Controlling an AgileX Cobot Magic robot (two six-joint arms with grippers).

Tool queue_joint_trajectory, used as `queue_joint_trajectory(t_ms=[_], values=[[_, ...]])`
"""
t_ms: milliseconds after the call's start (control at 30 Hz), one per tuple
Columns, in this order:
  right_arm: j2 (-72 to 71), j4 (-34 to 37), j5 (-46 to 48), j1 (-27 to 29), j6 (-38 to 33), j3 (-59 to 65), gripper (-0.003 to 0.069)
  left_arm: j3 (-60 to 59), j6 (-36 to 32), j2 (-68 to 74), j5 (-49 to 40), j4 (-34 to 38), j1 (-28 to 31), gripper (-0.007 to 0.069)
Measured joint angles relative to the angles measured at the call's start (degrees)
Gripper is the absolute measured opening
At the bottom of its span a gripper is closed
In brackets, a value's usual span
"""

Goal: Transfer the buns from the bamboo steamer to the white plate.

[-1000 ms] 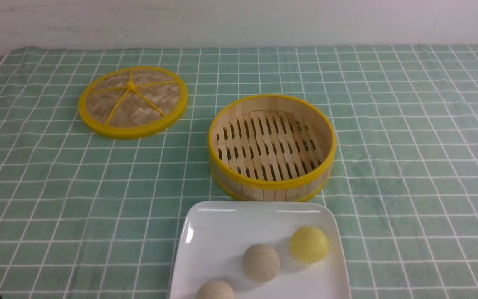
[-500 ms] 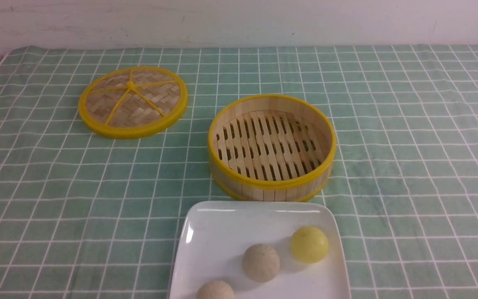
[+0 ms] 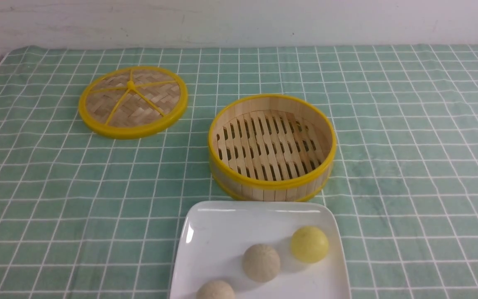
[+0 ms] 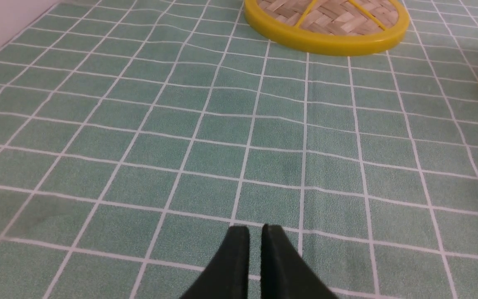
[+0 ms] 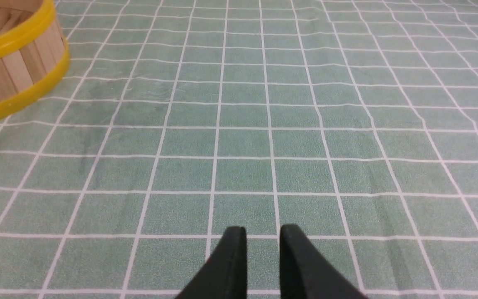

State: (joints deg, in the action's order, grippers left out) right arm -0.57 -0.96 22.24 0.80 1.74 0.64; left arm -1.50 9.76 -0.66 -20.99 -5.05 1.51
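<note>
On the white plate [image 3: 214, 232] sit a smooth yellow bun [image 3: 309, 244] and two rounded beige buns [image 3: 261, 263]; both grippers' fingers [image 4: 239, 257] [image 5: 237, 257] stand narrowly apart.

The checked bench [image 3: 147, 174] carries three buns: two cream-white buns [image 3: 261, 263] and one yellow bun [image 3: 309, 244] (the only bright one of the trio). There is one bamboo steamer [image 3: 271, 186], one woven lid [image 3: 132, 101] and one white plate [image 3: 222, 232]. Two pincers show, one left pincer [image 4: 257, 230] and one right pincer [image 5: 263, 230].

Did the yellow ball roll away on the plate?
No, the yellow ball hasn't moved; it sits in the same spot beside the plate's right edge.
</note>
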Motion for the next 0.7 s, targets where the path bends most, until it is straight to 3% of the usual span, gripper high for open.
queue_joint_trajectory(t_ms=[700], values=[[0.0,0.0,0.0,0.0,0.0,0.0,0.0178,0.06,0.0,0.0,-0.17,0.0,-0.04,0.0082]])
